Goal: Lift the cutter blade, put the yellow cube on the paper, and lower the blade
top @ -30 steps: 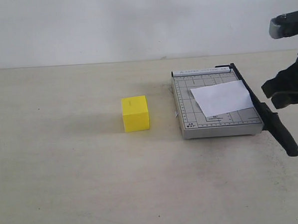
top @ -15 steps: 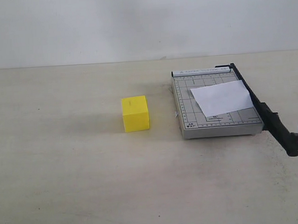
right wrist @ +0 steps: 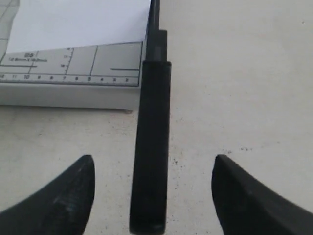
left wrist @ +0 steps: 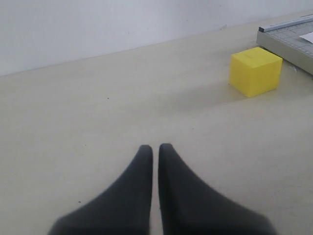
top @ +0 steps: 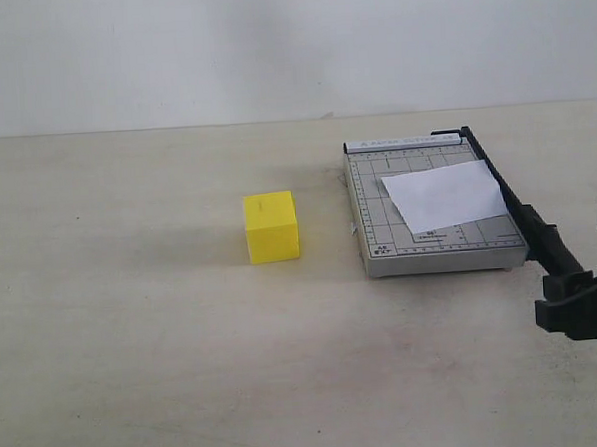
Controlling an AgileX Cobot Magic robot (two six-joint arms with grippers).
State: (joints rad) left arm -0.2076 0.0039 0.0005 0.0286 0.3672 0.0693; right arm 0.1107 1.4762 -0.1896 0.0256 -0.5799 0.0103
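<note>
Here, cutter blade (right wrist: 151, 122) within spread right hand (right wrist: 152, 157)

Desk (top: 136, 372): matt, pale, faintly speckled and scuffed.
Yellow cube (left wrist: 255, 71), ahead of left pincer (left wrist: 155, 149): matt, smooth faces.
Paper (top: 443, 197): white, matt, thin.
Cutter board (top: 372, 202): smooth grey, printed grid.
Cutter blade (right wrist: 150, 147), handle end between the right pincer (right wrist: 154, 164) fingers (right wrist: 63, 200): black, smooth, dull sheen.
Fingers: black, finely grained.
</note>
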